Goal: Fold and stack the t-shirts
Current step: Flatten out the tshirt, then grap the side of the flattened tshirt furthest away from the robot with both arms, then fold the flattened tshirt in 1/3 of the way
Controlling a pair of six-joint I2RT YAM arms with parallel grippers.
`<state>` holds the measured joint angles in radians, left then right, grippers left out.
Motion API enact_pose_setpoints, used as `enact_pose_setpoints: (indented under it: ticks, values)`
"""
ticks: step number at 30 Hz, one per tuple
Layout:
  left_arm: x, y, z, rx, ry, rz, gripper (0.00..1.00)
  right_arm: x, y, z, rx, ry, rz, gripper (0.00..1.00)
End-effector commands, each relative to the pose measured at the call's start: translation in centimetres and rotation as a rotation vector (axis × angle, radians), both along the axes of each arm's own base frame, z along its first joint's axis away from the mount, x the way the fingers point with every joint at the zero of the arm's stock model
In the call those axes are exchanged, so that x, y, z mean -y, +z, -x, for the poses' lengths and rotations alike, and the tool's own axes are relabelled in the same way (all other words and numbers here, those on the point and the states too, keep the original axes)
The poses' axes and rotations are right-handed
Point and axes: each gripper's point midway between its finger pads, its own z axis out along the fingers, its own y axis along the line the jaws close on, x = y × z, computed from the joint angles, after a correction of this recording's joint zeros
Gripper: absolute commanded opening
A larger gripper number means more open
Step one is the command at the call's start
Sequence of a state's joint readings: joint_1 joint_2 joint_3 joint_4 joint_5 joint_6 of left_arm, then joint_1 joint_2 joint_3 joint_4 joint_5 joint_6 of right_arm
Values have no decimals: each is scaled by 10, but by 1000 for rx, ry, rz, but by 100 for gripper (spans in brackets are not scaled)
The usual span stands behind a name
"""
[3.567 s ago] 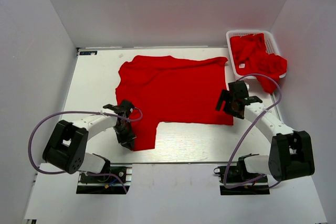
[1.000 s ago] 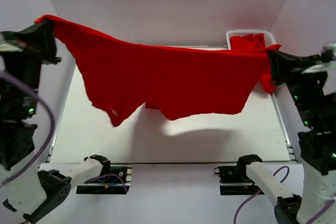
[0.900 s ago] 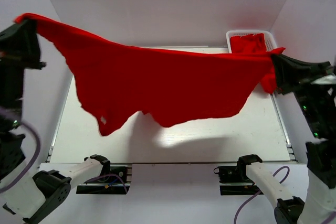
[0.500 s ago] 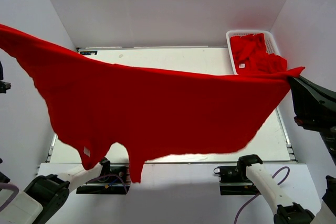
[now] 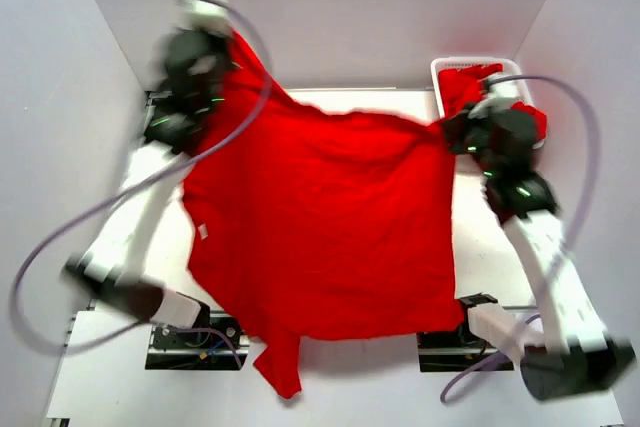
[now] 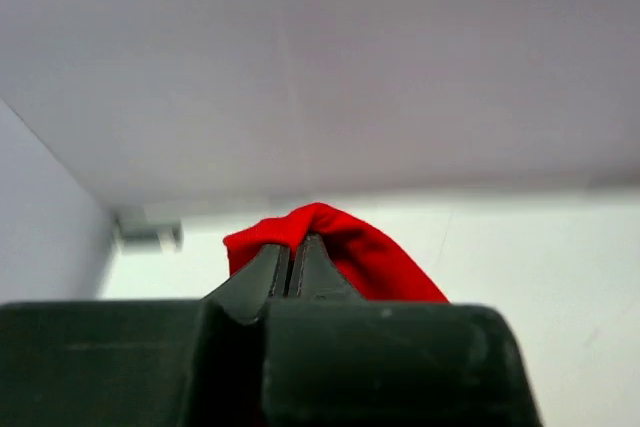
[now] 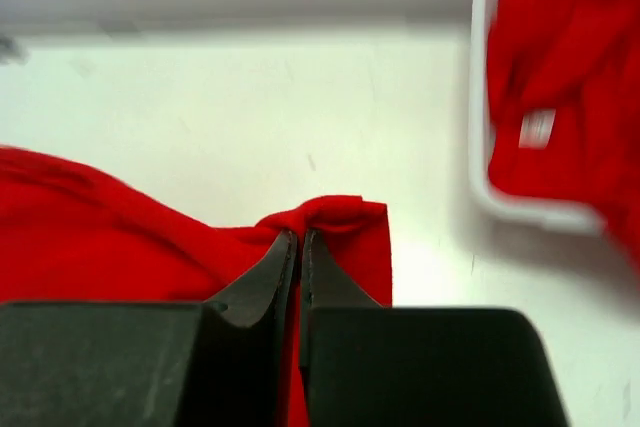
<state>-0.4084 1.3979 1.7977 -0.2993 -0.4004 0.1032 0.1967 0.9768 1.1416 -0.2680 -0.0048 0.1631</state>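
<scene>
Starting nearest, see a sleeve of the spread t-shirt (image 5: 320,217) dangling past the tabletop (image 5: 340,102) edge, well to the near left of the basket (image 5: 470,62), and judge the job barely begun, with no fold and no stack to show. Farther back, find the left gripper (image 6: 292,247) fingers clamped on one lifted corner well left of the basket, and the right gripper (image 7: 298,237) fingers clamped on the other just beside the basket's near-left rim. Left to do, most likely: laying this one flat, folding it, then working through the crumpled t-shirts (image 5: 490,87) heaped in the basket.
</scene>
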Motion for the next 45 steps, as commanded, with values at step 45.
enact_pose_setpoints:
  ticks: [45]
  values:
    - [20,-349,-47,-738,-196,251,0,-8,-205,-236,-452,-137,197,0]
